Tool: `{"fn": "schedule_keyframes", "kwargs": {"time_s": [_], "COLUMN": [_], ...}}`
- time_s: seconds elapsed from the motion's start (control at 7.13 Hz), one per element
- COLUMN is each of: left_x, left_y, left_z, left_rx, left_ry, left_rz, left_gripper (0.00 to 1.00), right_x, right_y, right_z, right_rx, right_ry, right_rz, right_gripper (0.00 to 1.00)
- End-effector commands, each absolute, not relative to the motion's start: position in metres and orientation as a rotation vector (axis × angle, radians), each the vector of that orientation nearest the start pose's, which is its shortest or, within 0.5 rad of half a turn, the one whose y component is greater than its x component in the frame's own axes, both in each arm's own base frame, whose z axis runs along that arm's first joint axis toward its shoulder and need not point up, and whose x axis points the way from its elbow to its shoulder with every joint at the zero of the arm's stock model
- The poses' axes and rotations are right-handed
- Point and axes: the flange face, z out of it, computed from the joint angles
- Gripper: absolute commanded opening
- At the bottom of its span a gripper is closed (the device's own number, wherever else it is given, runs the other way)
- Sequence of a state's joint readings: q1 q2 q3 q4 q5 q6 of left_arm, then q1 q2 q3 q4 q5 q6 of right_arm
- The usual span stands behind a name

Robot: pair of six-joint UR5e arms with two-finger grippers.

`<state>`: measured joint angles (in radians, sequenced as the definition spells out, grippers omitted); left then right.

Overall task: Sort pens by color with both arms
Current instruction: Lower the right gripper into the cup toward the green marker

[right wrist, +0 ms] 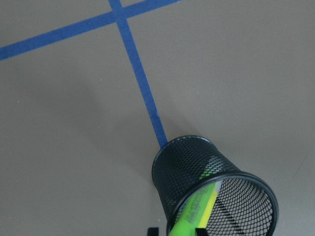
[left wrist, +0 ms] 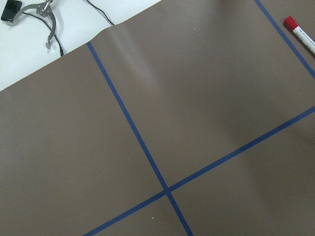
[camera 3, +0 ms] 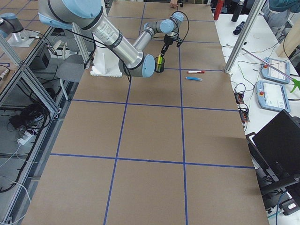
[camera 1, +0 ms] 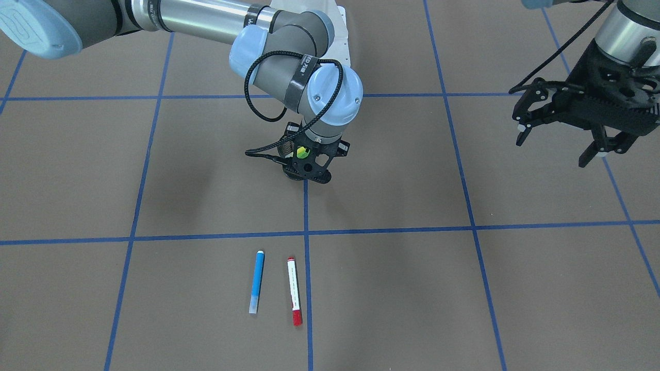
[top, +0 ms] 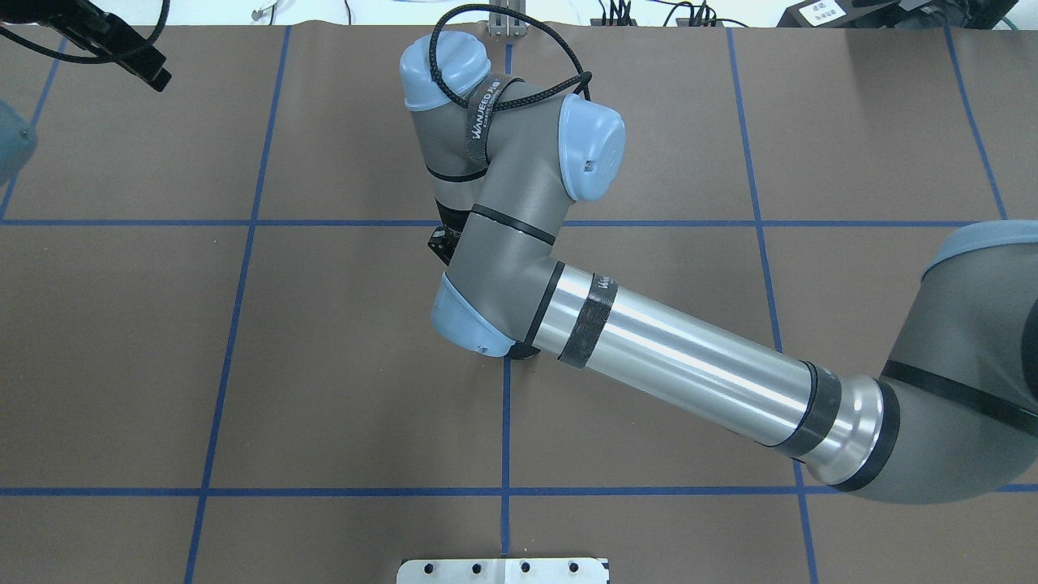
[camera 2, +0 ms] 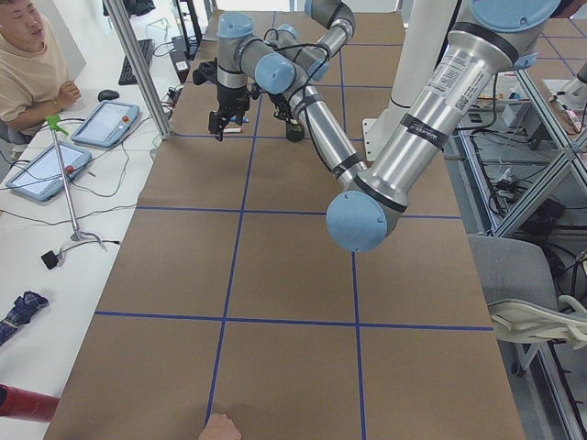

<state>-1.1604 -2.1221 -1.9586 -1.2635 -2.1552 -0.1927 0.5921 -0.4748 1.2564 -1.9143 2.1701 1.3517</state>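
My right gripper [camera 1: 308,167] hangs straight down over the black mesh cup [right wrist: 182,172] at the table's middle. It is closing on the upper end of the light green pen [right wrist: 189,214], which stands slanted inside the cup. A yellow pen [right wrist: 213,199] shows along its side in the cup. The blue pen [camera 1: 257,282] and the white pen with red caps [camera 1: 294,291] lie side by side on the table, on the operators' side of the cup. The red-capped pen also shows in the left wrist view [left wrist: 299,32]. My left gripper [camera 1: 557,144] is open and empty, held high off to my left.
Blue tape lines [camera 1: 306,234] divide the brown table into squares. The white base stand [top: 503,570] is at the robot's edge. An operator [camera 2: 27,55] sits by tablets [camera 2: 105,122] on a side table. A metal post [camera 3: 239,42] stands at the table's edge.
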Motion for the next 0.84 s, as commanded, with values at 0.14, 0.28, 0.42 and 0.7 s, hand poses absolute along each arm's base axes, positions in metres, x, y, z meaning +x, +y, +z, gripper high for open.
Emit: {"fn": "schedule_keyframes", "kwargs": {"time_s": [0.14,0.28,0.42,0.7], "left_x": [0.161,0.16,0.161,0.161], "left_y": [-0.566,-0.566,-0.564,-0.564], "left_z": [0.216,0.215,0.214,0.213], "left_rx": [0.419,0.422,0.422,0.423], "left_ry": [0.726,0.727,0.729,0.73], "left_rz": [0.388,0.385,0.386,0.383], "left_gripper": [1.0,1.0,1.0,1.0], "right_x": [-0.604,-0.602,-0.597,-0.582], "right_y": [-0.501,-0.502,-0.505,-0.502], "right_z": [0.113,0.111,0.11,0.102], "right_rx": [-0.375,-0.375,-0.377,-0.381], "right_ry": [-0.624,-0.626,-0.625,-0.612], "right_rz": [0.227,0.229,0.235,0.244], "right_gripper": [0.2,0.18,0.15,0.07]}}
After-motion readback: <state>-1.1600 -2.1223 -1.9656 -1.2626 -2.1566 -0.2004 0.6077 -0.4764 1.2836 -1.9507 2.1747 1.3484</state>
